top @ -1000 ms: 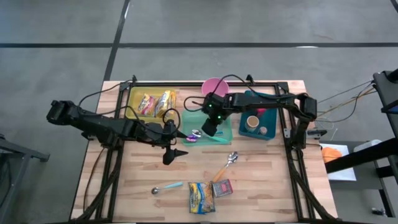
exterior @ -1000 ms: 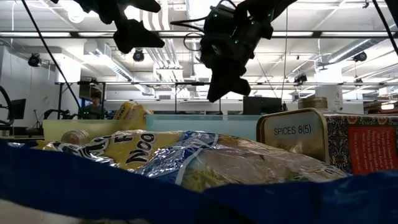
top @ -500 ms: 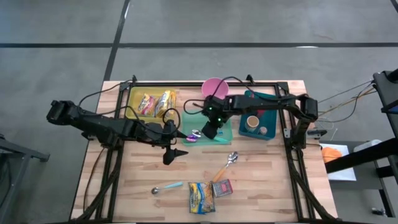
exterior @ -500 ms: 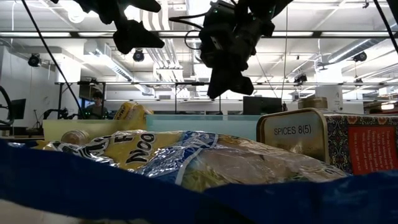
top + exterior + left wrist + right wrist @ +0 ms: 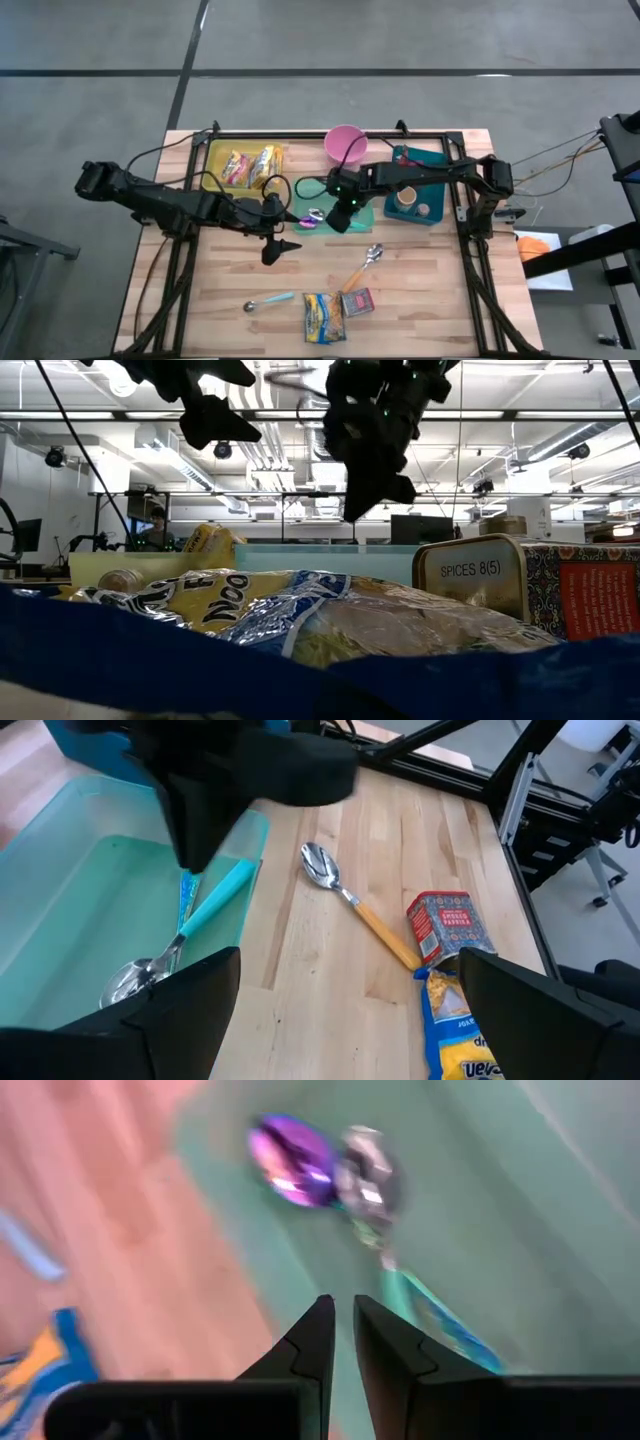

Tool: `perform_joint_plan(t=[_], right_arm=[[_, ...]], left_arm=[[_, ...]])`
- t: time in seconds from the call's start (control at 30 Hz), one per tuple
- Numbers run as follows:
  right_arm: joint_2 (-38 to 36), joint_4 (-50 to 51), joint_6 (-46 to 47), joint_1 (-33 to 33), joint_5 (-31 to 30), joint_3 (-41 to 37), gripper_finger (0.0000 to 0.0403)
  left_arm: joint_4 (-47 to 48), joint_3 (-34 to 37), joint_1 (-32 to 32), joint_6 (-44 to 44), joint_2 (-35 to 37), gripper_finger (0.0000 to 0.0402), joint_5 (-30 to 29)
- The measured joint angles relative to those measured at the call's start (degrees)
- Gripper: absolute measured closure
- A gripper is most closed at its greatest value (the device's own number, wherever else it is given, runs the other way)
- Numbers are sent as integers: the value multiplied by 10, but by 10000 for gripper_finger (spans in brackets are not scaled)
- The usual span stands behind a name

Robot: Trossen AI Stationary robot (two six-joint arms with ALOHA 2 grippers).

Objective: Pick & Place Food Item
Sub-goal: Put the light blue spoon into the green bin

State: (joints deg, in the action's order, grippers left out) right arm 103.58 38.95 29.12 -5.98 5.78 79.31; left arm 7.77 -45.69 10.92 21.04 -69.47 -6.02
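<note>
The food to move looks like the crinkly yellow-and-blue noodle packet [image 5: 322,316], lying flat near the front edge of the wooden table [image 5: 430,290], touching the small red patterned spice tin [image 5: 356,301]. I think it is light and soft, with stiff noodles inside that can crack, and its wrapper is shiny and slippery. A good hold would be across the narrow middle, squeezing gently, or at a sealed end.

I count one noodle packet on the bare wood and two more snack packets [image 5: 247,165] in the yellow tray [image 5: 212,158]. There is one spice tin. Loose on the wood are two spoons: a metal spoon with an orange handle [image 5: 365,264] and a small spoon with a pale blue handle [image 5: 268,301]. More spoons lie in the clear green tray [image 5: 364,216], too bunched to count. There is one pink bowl [image 5: 345,140] and one blue bin [image 5: 428,186].

The left gripper [image 5: 280,247] hangs over the middle of the table, fingers spread wide, holding nothing. The right gripper [image 5: 341,220] is above the green tray with its fingers nearly together and nothing between them.
</note>
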Motion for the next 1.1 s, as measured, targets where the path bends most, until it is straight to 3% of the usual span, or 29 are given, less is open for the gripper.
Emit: perform_joint_plan(t=[0.07, 0.27, 0.5, 0.7, 1.1], right_arm=[[-6, -13, 2, 18, -9, 0, 362], [-42, -1, 32, 81, -175, 0, 362], [-100, 24, 85, 165, -319, -4, 362], [-110, 70, 102, 230, -381, -5, 354], [-97, 69, 103, 287, -386, -5, 145]], left_arm=[[0, 0, 0, 0, 0, 23, 0], [0, 0, 0, -1, 0, 23, 0], [0, 0, 0, -2, 0, 23, 0], [0, 0, 0, -1, 0, 23, 0], [0, 0, 0, 0, 0, 22, 0]])
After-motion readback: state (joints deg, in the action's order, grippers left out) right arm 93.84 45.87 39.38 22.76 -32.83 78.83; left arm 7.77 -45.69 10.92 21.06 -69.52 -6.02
